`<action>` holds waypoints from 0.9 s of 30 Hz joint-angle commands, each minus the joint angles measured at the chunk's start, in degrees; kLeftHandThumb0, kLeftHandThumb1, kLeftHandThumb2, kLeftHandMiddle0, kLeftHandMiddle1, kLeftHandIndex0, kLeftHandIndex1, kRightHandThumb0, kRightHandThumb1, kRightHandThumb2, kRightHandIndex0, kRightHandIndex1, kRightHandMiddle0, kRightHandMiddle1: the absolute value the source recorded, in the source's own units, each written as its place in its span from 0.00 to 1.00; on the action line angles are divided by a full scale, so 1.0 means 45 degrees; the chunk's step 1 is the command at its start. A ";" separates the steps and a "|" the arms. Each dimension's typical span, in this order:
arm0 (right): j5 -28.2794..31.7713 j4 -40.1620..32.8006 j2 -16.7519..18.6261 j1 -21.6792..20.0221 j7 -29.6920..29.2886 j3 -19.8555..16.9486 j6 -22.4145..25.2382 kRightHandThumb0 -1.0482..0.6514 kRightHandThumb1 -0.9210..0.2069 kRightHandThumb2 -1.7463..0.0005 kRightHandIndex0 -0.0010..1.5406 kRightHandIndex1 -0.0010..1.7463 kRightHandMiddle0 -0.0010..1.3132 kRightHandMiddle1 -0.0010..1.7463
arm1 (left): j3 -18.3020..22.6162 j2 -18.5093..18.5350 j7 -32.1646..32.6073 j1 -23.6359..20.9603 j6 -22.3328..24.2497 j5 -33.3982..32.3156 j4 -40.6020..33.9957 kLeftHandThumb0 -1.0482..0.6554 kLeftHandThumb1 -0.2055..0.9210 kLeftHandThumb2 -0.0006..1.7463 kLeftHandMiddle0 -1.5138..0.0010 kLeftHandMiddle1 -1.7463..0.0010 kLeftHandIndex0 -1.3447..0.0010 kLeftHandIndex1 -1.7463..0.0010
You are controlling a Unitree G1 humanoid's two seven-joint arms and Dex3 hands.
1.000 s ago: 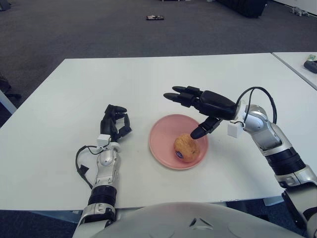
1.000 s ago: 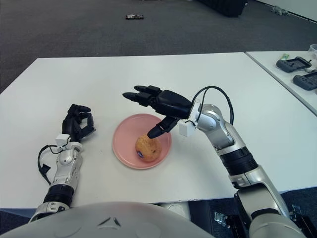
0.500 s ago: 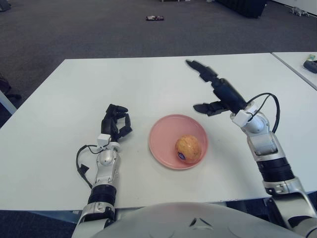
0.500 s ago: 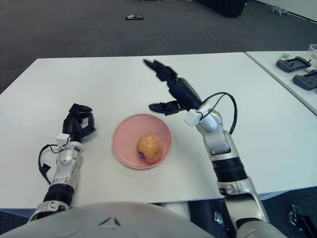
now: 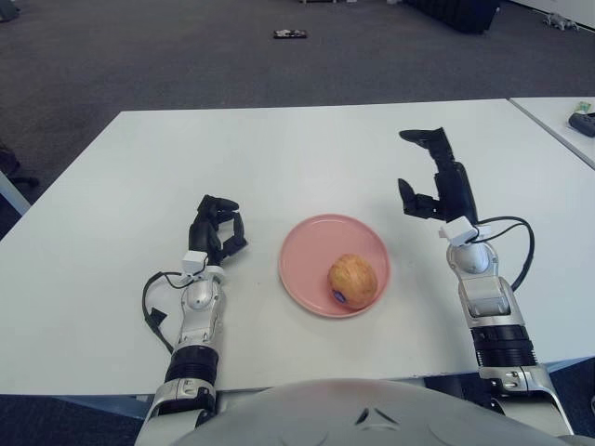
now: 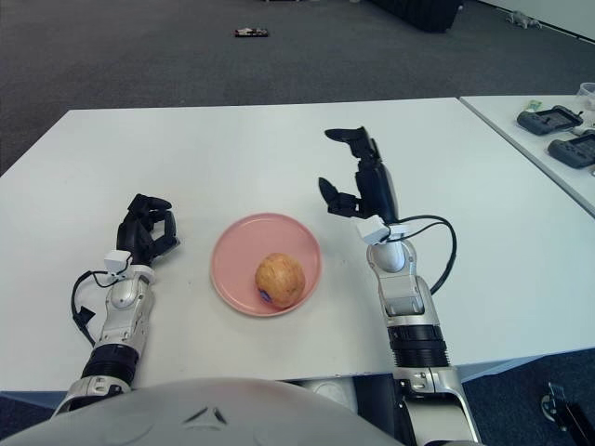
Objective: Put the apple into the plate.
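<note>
The apple [image 5: 352,280] lies inside the plate [image 5: 302,249], so the task looks done; the right hand [image 5: 439,183], fingers released, is well apart, and the left hand [image 5: 216,230] shows clenched and empty left of the plate.

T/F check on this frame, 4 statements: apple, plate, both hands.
1. The apple lies in the pink plate. True.
2. The right hand grips the apple. False: it is open, right of the plate, holding nothing.
3. The left hand shows left of the plate, fingers curled, holding nothing. True.
4. The plate sits on the floor. False: it sits on the white table.
</note>
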 commanded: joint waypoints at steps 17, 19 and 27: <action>-0.0286 0.1402 0.0818 0.0467 -0.2061 -0.0488 0.1281 0.40 0.13 0.58 0.26 0.69 0.21 1.00 | -0.0096 -0.0126 -0.0094 0.0586 0.0060 -0.0167 0.0621 0.36 0.60 0.65 0.45 0.00 0.64 0.00; -0.0354 0.1626 0.0770 0.0474 -0.2150 -0.0433 0.1292 0.40 0.16 0.56 0.28 0.70 0.22 1.00 | -0.0092 -0.0129 -0.0159 0.0582 0.0023 -0.0210 0.0632 0.36 0.60 0.65 0.45 0.00 0.64 0.00; -0.0216 0.2270 0.0796 0.0580 -0.1907 -0.0196 0.1807 0.40 0.19 0.53 0.35 0.74 0.24 1.00 | -0.0111 -0.0092 -0.0044 0.0555 0.0060 -0.0043 0.0679 0.37 0.61 0.64 0.46 0.00 0.64 0.00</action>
